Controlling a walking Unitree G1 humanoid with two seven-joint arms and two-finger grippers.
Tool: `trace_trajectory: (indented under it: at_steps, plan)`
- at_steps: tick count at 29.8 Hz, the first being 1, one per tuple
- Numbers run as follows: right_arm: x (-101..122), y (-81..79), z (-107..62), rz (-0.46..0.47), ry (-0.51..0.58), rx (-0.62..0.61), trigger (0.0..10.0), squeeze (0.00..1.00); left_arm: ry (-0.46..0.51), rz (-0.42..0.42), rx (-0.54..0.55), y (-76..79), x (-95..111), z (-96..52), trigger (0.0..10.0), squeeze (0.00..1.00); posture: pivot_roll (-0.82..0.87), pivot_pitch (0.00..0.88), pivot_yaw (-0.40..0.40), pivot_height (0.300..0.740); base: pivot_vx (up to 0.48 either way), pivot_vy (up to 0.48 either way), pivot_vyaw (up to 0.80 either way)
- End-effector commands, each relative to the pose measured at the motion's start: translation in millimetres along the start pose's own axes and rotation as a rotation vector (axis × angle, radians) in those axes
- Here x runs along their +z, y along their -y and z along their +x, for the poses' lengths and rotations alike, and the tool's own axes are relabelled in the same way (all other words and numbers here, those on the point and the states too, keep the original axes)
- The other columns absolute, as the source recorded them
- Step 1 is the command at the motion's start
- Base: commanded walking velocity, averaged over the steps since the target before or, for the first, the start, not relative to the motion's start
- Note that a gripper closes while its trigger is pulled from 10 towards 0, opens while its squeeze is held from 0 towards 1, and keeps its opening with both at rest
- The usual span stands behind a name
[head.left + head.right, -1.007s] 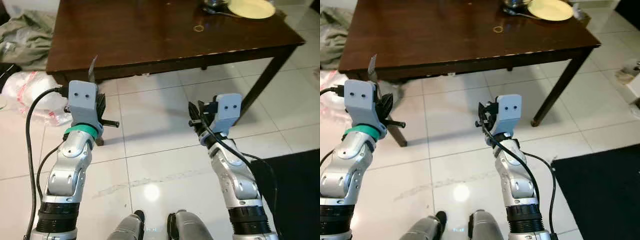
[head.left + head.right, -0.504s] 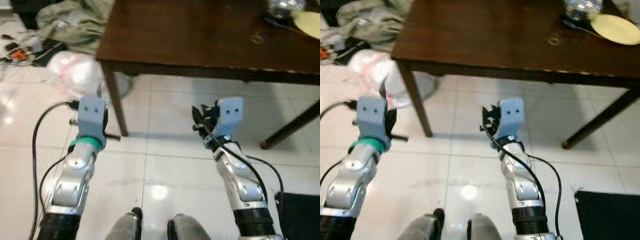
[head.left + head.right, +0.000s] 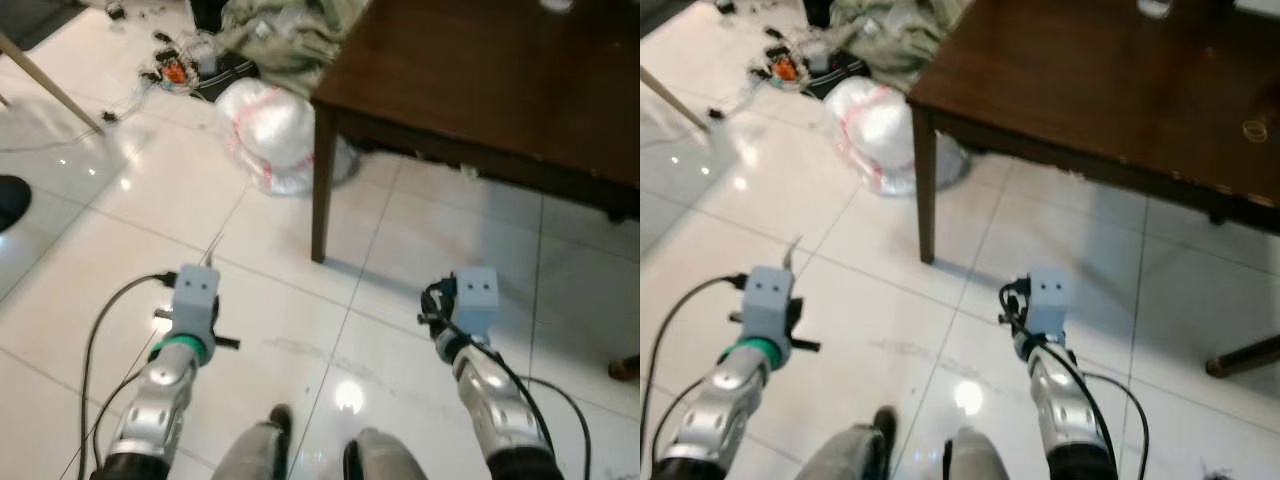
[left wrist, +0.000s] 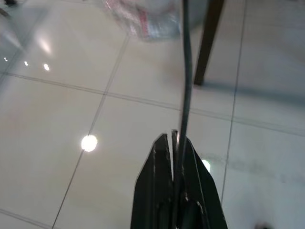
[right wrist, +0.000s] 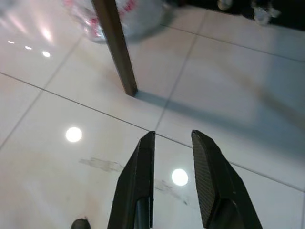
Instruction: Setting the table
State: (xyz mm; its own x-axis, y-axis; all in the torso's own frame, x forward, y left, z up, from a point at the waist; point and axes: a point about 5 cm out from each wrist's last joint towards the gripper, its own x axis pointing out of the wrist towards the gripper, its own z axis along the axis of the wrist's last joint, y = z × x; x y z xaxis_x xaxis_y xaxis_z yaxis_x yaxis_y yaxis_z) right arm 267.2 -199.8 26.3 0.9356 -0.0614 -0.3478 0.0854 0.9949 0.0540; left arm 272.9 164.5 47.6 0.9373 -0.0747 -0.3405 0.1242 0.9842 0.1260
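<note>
- White plastic bag (image 3: 268,135): bulging, contents not discernible; on the floor at 11 o'clock, beside the bench leg (image 3: 320,190).
- Bench (image 3: 1110,90): dark wood, at 1 o'clock; a small ring (image 3: 1254,128) lies on its top.
- Left claw (image 4: 175,143): pressed together on a thin dark utensil (image 4: 185,71), held over the tiled floor (image 3: 90,250) at 8 o'clock.
- Right claw (image 5: 172,143): fingers spread, empty, at 5 o'clock.
- Crumpled cloth (image 3: 290,35) and small clutter (image 3: 175,65): on the floor at 11–12 o'clock.

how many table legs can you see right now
2. One table leg stands at the table's near-left corner, beside the white plastic bag. Another leg's foot shows at the right edge. Further legs may be hidden under the table.
</note>
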Motion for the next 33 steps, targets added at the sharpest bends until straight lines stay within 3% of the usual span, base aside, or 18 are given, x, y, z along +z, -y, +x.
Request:
trace_trajectory:
  at_steps: [1, 8, 28, 33]
  plan:
    - [-12.6, 2.0, -3.1, 0.026, -0.033, -0.022, 10.0, 0.00, -0.053, 0.011, -0.006, -1.0, -17.5, -3.2, 10.0, 0.00, -0.12, 0.071, 0.046, 0.740, 0.000, 0.000, 0.80]
    - [-15.4, -5.9, -3.7, -0.056, -0.008, 0.053, 10.0, 0.00, -0.066, 0.022, 0.004, 2.1, -26.5, -5.3, 10.0, 0.00, -0.11, 0.076, 0.042, 0.740, 0.000, 0.000, 0.80]
    - [-11.9, -22.1, -3.4, -0.083, 0.054, 0.181, 10.0, 0.00, -0.031, 0.004, 0.121, -6.0, -31.9, -4.6, 10.0, 0.00, -0.11, 0.079, 0.033, 0.740, 0.000, 0.000, 0.80]
    - [-5.8, -31.2, -4.4, -0.089, 0.101, 0.253, 10.0, 0.00, -0.016, 0.020, 0.170, -10.2, -32.6, -3.8, 10.0, 0.00, -0.12, 0.079, 0.029, 0.740, 0.374, 0.000, 0.64]
